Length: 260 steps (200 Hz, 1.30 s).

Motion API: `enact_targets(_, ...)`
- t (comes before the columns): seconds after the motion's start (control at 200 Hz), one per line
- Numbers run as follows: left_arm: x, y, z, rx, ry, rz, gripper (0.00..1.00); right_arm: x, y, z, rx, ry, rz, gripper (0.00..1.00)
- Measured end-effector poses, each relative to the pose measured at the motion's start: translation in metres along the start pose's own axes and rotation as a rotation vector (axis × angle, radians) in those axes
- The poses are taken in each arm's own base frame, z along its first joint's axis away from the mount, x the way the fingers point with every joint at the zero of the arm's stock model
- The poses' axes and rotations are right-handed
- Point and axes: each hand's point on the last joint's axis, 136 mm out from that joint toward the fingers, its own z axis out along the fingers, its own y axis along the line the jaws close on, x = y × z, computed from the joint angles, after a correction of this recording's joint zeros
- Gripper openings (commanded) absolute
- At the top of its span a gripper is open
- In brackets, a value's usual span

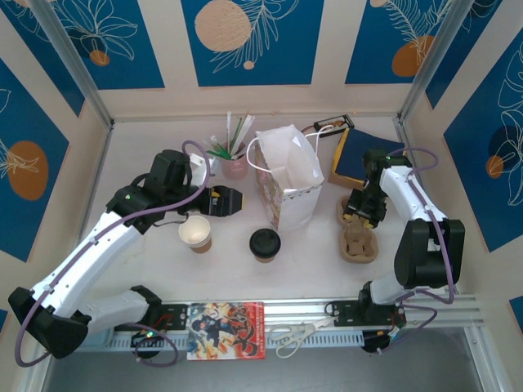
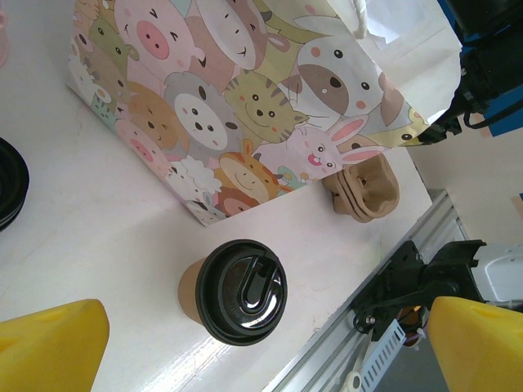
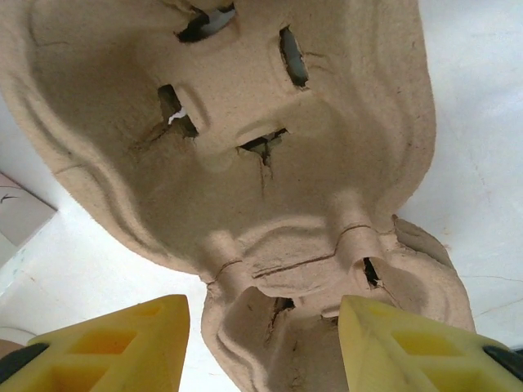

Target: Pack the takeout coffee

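A kraft paper cup with a pale inside and no lid stands on the table left of centre, just below my left wrist. My left gripper (image 1: 231,200) hovers open above and to its right, pointing at the bag. In the left wrist view the yellow fingers (image 2: 49,347) stand wide apart over the takeout coffee, a second kraft cup with a black lid (image 2: 241,290). My right gripper (image 3: 263,343) is open, straddling the end of a pulp cup carrier (image 3: 270,163); a sliver of table shows beside the left finger.
An open animal-print paper bag (image 1: 290,184) stands mid-table. The lidded cup (image 1: 265,243) is in front of it. One pulp carrier lies to the right. A pink cup of straws (image 1: 233,162) and a blue box (image 1: 359,155) stand behind. A loose black lid (image 2: 8,184) lies left of the bag.
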Motion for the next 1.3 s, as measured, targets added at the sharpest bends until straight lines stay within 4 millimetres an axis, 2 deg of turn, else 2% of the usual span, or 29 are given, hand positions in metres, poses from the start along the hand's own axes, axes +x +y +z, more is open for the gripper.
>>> enact_targets(0.49,0.003,0.003,0.002,-0.008,0.008,-0.002,1.0,0.003,0.004,0.019,0.041,0.066,-0.036,0.49)
enact_targets(0.855,0.003,0.003,0.002,-0.008,0.008,-0.001,1.0,0.01,0.016,0.018,0.02,0.07,-0.056,0.5)
enact_targets(0.975,0.003,0.003,0.002,-0.008,0.007,-0.001,1.0,0.004,0.019,0.011,0.012,0.051,-0.056,0.52)
enact_targets(1.145,0.005,0.004,0.003,-0.01,0.012,-0.002,1.0,-0.003,0.008,0.008,0.015,0.04,-0.02,0.52)
enact_targets(1.3,0.008,0.007,0.005,-0.015,0.02,-0.003,1.0,0.0,0.003,0.012,0.024,0.056,-0.018,0.54)
